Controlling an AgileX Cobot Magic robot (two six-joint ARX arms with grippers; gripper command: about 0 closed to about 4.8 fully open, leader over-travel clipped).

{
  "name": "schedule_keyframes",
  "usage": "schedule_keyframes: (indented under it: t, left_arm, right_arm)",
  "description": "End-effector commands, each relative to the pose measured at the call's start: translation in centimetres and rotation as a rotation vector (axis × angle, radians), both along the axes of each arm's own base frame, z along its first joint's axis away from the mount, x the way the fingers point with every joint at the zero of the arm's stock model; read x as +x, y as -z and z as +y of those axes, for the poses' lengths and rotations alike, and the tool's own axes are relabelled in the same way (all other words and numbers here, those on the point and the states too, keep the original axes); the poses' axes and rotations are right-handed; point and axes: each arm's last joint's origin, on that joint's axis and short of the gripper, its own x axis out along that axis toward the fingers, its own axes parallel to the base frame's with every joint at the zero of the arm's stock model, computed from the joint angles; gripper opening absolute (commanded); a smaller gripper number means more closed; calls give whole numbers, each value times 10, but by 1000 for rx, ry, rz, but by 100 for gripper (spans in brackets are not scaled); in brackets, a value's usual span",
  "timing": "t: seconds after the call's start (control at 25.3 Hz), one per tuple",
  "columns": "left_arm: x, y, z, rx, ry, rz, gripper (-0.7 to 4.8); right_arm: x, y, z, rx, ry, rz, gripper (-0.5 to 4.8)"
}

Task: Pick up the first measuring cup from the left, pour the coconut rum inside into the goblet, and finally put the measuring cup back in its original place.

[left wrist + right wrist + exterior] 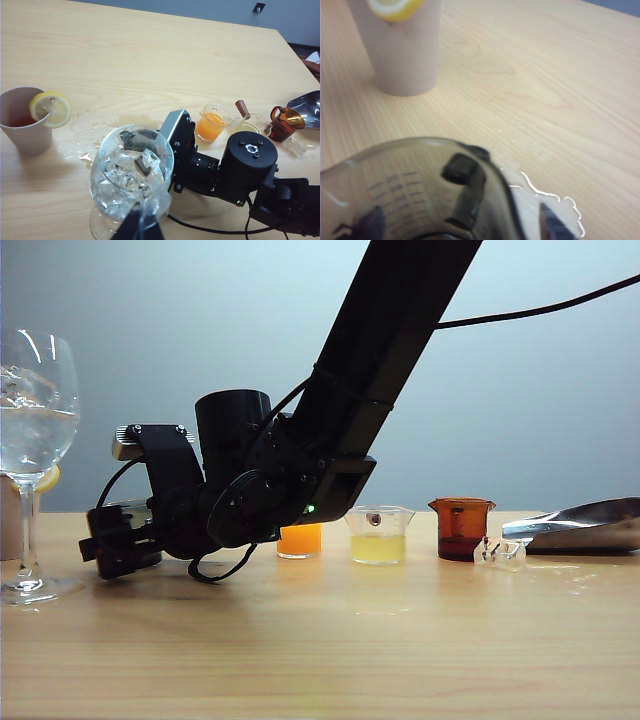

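Exterior view: the right arm slants down from the top across the middle to the left part of the table (330, 650). The right gripper (122, 540) is low, just above the wood, pointing left toward the goblet (32, 430). The measuring cup (140, 510) shows only as a grey sliver behind the black fingers, upright on the table as far as can be told. The goblet stands at the left edge, stem vertical, its bowl holding ice and clear rum (35, 435). To the right of the arm sit an orange cup (299, 540), a yellow cup (379, 536), an amber cup (461, 528) and a steel scoop (585, 525).

Left wrist view: the left gripper (141, 227) shows only as dark finger tips at the frame's lower edge, right against the goblet's bowl (131, 172); whether it grips or is spread I cannot tell. The right gripper's head (172, 131) lies just beyond the goblet, with the measuring cup's grey rim (140, 136) seen through the glass. A paper cup (22, 122) with a lemon slice (50, 109) stands well apart, and a wet spill (85, 145) spreads between it and the goblet.

Right wrist view: the measuring cup (415, 192) fills the near part, upright, mouth up, scale marks on its wall, handle on the far side. The right gripper (460, 225) has a finger (551, 227) on each side, standing clear of the wall: released. The paper cup (405, 50) stands beyond.
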Motion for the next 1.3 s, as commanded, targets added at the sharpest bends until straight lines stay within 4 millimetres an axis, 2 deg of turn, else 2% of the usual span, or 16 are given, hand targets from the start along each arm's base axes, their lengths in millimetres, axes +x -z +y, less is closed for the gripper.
schedule_keyframes:
  t: [0.04, 0.12, 0.2, 0.24, 0.67, 0.87, 1.15, 1.3]
  left_arm:
    - [0, -2, 0, -4, 3, -17, -5]
    - [0, -2, 0, -4, 4, -17, -5]
    - [0, -3, 0, -4, 3, -17, -5]
    - [0, -3, 0, -4, 3, -17, -5]
    - [0, -3, 0, -4, 3, -18, -5]
    - [0, -3, 0, -4, 3, -18, -5]
    - [0, -3, 0, -4, 4, -17, -5]
    - [0, -3, 0, -4, 4, -17, -5]
  right_arm:
    - [1, -6, 1, 46, 2, 6, 392]
    - [1, -9, 1, 50, 2, 3, 394]
    - [1, -10, 1, 58, 4, 9, 458]
    - [1, -10, 1, 69, 8, 24, 471]
    - [-1, -7, 0, 34, -4, 116, 473]
    - [-2, -16, -2, 9, 0, 146, 473]
    - [-4, -14, -2, -24, -16, 183, 473]
    - [-5, -24, -4, -38, -19, 198, 473]
